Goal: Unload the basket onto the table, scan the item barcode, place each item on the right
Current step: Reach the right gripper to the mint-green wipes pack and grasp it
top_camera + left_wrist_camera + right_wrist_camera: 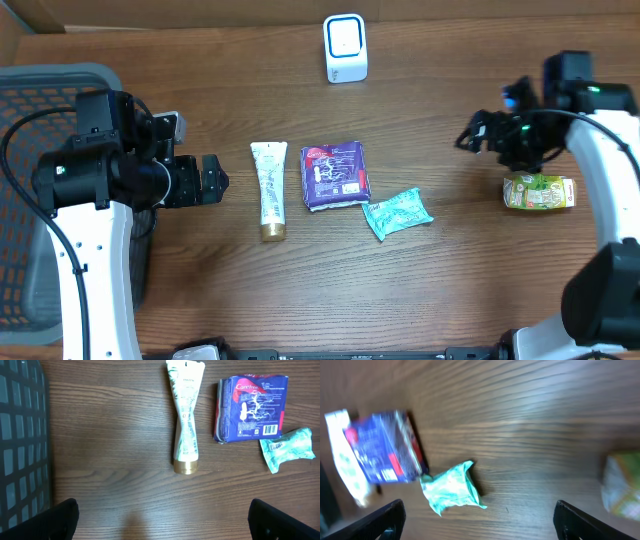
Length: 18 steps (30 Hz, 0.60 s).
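Wooden table (450,290) fills my overhead view. A white scanner (345,47) stands at the far edge, facing near so barcodes can be shown to it. Three items lie in a row mid-table, within either arm's reach: a tube (268,189), a purple pack (336,174) with its barcode up, and a teal packet (397,212). A green pack (539,191) lies apart on the right, close by my right gripper (480,520), whose jaws are spread and empty. My left gripper (162,522), also spread, hovers left of the tube, beside a basket (40,120).
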{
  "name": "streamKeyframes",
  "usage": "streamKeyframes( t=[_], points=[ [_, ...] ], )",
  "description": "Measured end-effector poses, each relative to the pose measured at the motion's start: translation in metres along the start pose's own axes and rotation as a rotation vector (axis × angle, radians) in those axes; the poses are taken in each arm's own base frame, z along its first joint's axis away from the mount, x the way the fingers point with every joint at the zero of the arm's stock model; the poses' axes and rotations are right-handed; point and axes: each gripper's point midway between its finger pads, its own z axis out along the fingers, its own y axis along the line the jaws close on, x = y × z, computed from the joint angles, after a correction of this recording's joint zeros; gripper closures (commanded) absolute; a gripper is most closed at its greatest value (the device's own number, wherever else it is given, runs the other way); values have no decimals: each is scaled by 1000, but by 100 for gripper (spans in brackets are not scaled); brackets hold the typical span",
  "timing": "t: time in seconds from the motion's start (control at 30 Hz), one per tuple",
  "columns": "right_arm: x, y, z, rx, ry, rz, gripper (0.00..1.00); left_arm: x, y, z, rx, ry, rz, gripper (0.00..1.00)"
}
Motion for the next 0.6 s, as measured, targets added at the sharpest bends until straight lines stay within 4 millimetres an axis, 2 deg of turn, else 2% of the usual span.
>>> streamKeyframes(
  t=[0.1,0.13,0.2,0.33,0.5,0.6],
  points=[
    [12,15,33,-16,106,-121,11,0,0,0,0,0,0,0],
    [20,19,50,-20,169,-172,13,0,0,0,0,0,0,0],
    [35,25,65,-25,250,-242,15,0,0,0,0,0,0,0],
    [50,32,84,-38,332,-351,16,0,0,0,0,0,0,1],
    [48,27,99,-51,334,-398,29,0,0,0,0,0,0,1],
    [58,19,116,-64,359,-392,31,0,0,0,0,0,0,0]
  ],
)
